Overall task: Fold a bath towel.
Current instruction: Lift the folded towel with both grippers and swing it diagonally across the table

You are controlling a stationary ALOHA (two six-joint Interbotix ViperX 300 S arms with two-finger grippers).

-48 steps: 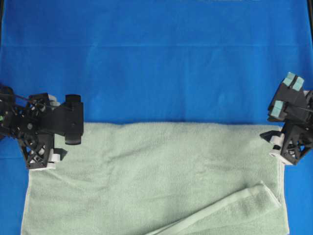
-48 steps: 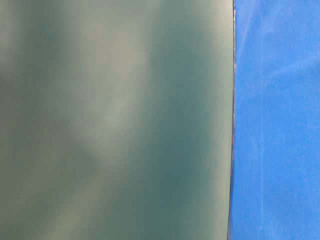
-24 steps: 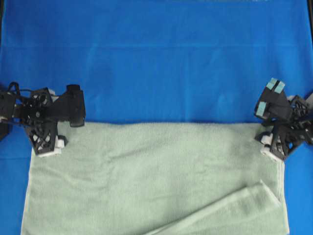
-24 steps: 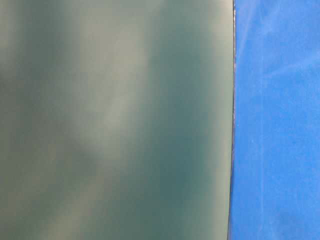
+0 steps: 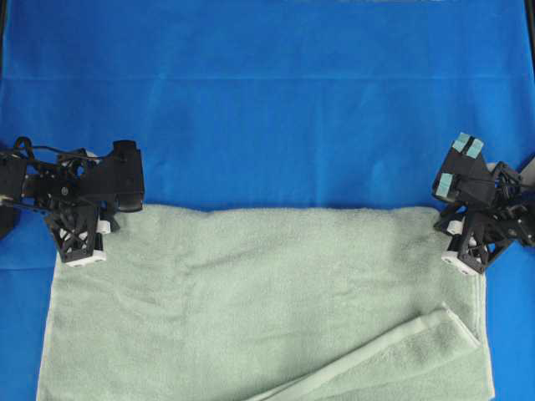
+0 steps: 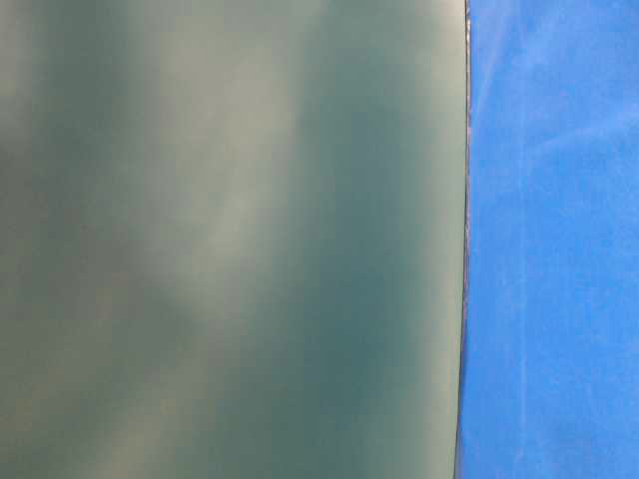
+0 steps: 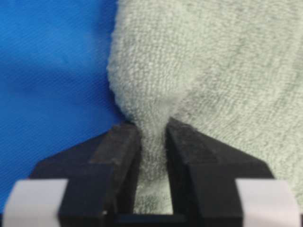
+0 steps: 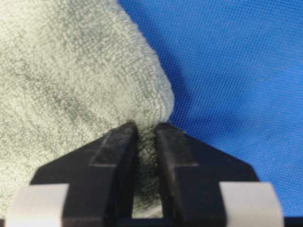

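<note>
The bath towel (image 5: 267,301) lay flat on the blue table cloth (image 5: 267,100), its near right corner folded over. The left gripper (image 7: 152,142) pinched the far left corner and the right gripper (image 8: 147,137) the far right corner; a second earlier both had stood spread beside those corners. Bare cloth stretched beyond the towel's far edge.
</note>
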